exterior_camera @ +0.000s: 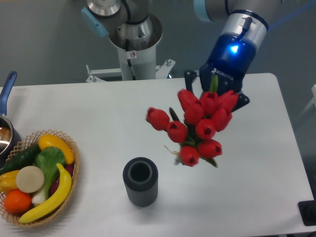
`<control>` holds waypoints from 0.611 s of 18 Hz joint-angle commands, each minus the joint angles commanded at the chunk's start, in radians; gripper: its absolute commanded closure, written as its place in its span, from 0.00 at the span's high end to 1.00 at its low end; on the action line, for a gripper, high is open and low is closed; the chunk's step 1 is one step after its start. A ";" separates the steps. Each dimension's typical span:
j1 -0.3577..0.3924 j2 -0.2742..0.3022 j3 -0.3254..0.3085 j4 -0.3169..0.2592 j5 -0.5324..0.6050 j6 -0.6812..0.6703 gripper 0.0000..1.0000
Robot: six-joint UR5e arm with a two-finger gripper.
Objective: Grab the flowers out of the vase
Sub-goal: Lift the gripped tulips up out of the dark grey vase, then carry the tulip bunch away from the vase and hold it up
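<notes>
Robot lab bench setup is indicated. An industrial arm base (pixel 131 39) is bolted behind a plain white table (pixel 256 163), against a bare grey wall (pixel 39 34). Toy produce is staged in a wicker basket (pixel 74 170).

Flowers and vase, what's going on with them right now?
The gripper is shut on the flowers, a bunch of red tulips, and holds them in the air, up and to the right of the vase. The bunch is fully out; the vase stands upright and empty on the table. On the left sit a basket of fruit and vegetables and a blue-handled pot, both untouched.
</notes>
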 joint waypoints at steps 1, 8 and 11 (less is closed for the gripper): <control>0.000 0.006 -0.018 -0.003 0.052 0.028 0.00; -0.008 0.034 -0.126 -0.012 0.402 0.088 0.00; -0.020 0.019 -0.111 -0.078 0.569 0.190 0.00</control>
